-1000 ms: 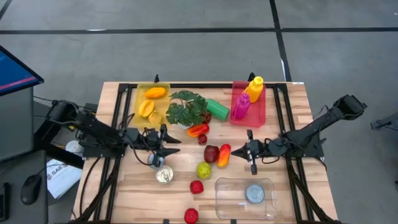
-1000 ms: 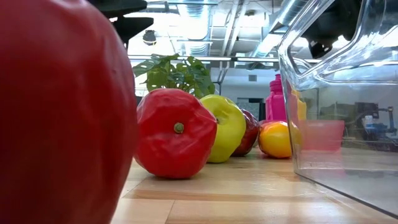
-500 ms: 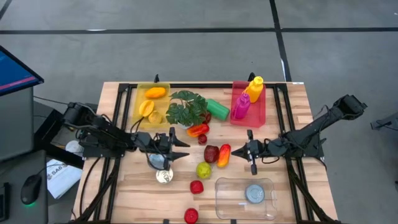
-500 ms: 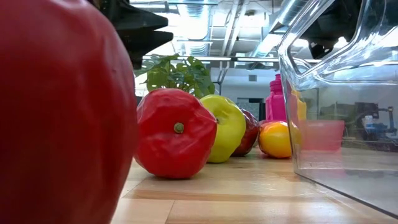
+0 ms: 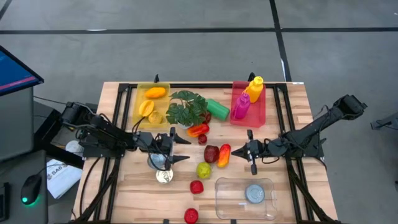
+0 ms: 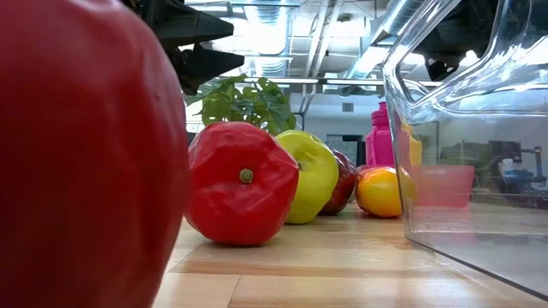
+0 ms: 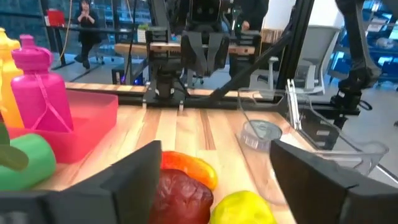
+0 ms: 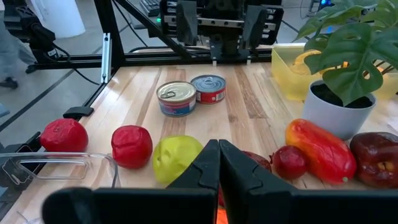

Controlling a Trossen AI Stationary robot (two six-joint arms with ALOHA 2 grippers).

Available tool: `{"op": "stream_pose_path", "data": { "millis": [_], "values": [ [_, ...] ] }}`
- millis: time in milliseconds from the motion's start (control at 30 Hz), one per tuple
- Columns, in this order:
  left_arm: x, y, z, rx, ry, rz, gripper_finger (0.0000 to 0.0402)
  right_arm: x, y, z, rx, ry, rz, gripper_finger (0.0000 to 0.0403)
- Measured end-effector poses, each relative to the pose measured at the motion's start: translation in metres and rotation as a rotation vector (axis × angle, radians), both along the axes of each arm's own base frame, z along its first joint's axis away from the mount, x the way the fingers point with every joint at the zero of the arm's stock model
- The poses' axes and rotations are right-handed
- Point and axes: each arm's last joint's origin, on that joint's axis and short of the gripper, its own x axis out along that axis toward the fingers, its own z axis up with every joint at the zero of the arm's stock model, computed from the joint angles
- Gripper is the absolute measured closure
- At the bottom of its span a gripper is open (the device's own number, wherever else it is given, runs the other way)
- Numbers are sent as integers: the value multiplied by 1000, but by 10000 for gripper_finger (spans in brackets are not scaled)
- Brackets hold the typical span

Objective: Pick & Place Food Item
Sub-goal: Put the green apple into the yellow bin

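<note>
From above, we see our left tool (image 5: pixel 176 150) hovering over the wooden surface (image 5: pixel 124 186) at about nine o'clock from the cluster of fruit in the middle. Its two fingers now stand spread wide, where a moment ago they were narrower and the tool sat farther toward the left edge. A tin can (image 5: pixel 157 162) sits just beneath the tool, not gripped, with a second can (image 5: pixel 165 177) just beside it at five o'clock. We judge that the tool has opened and is lining up on the food ahead: through its own wrist camera the dark red fruit (image 7: pixel 180 194) and the yellow-green apple (image 7: pixel 244 208) lie between its open fingers. The clear container (image 5: pixel 245 198), with a can already inside, waits at four o'clock from the fruit. Our right tool (image 5: pixel 249 152) rests with fingers pressed together, empty, at three o'clock from the cluster.
</note>
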Motion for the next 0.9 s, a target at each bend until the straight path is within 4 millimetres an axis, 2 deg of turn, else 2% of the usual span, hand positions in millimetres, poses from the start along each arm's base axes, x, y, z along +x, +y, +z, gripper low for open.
{"op": "stream_pose_path", "data": {
  "millis": [200, 333, 567, 900],
  "values": [
    [-1, -4, -3, -5, 32, -120, 38, 0, 0, 0, 0, 0, 0, 403],
    [2, -5, 0, -56, 33, -140, 6, 0, 0, 0, 0, 0, -1, 403],
    [21, -9, 5, 47, 175, -88, 15, 0, 0, 0, 0, 0, -1, 403],
    [40, -26, 22, 97, 260, -88, 7, 0, 0, 0, -1, 1, -1, 403]
  ]
}}
